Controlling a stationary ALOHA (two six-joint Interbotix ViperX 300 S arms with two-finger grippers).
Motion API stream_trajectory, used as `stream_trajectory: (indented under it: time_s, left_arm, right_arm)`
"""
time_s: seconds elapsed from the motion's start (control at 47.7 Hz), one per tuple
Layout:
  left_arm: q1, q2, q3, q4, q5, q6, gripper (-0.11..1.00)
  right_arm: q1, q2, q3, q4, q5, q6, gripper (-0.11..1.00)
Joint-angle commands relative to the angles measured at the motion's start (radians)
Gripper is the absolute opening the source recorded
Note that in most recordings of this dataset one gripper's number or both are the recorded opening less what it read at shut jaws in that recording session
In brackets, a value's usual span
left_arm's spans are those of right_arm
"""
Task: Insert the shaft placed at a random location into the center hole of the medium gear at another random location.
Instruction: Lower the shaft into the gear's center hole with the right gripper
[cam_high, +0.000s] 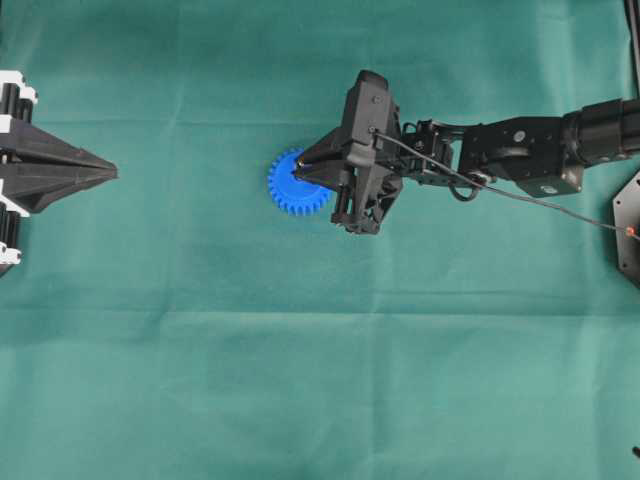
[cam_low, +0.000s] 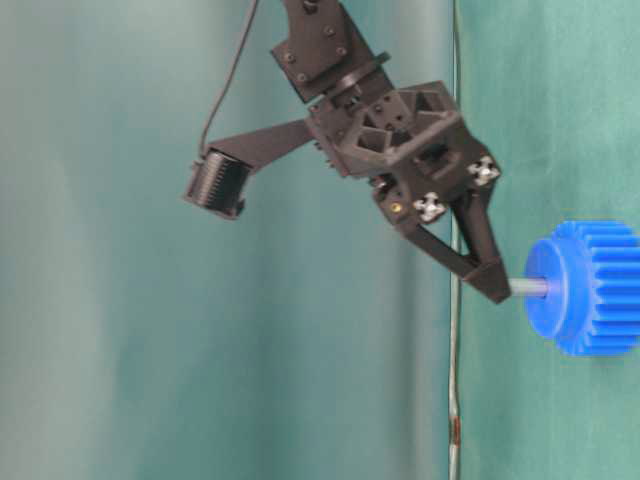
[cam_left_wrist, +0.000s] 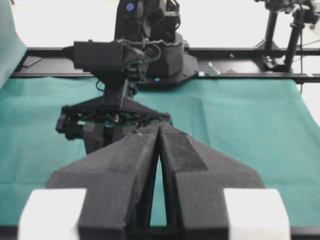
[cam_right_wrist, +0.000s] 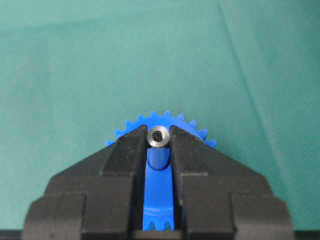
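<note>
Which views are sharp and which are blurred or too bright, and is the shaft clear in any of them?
Right wrist view: the shaft is sharp between the right tool fingers, with a bright rim; the medium gear is slightly soft. Table-level view: soft overall. Left wrist view: background washed out white, the left tool dark. Overhead view: even light, no glare.

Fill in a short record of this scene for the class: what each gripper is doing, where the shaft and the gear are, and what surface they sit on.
right gripper: shut on the shaft, directly over the gear
shaft: silver-grey pin clamped between the fingertips; in the table-level view its free end meets the gear's hub
medium gear: bright blue, lying flat on the cloth, hub facing up
center hole: hidden by the shaft and fingers; depth of insertion cannot be told
left gripper: shut, holding nothing, at the left edge of the overhead view
surface: green cloth
</note>
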Motion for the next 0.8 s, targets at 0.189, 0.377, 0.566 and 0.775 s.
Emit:
stream_trajectory:
  time_s: [0.189,0.377,0.566,0.775]
  left_arm:
    - [-0.002,0.005,-0.025,0.002,-0.009,0.0,0.0]
    - [-0.002,0.005,-0.023,0.002,-0.008,0.003,0.0]
    - [-0.002,0.005,-0.023,0.003,-0.008,0.005,0.0]
    - [0.0,0.006,-0.025,0.002,-0.006,0.005,0.0]
  right_arm:
    - [0.005,0.037,-0.04,0.002,-0.017,-0.002,0.13]
    - [0.005,0.041,-0.041,0.002,-0.017,-0.002,0.13]
    - [0.005,0.041,-0.041,0.002,-0.012,-0.003,0.13]
    - [0.005,0.041,-0.038,0.002,-0.008,-0.003,0.13]
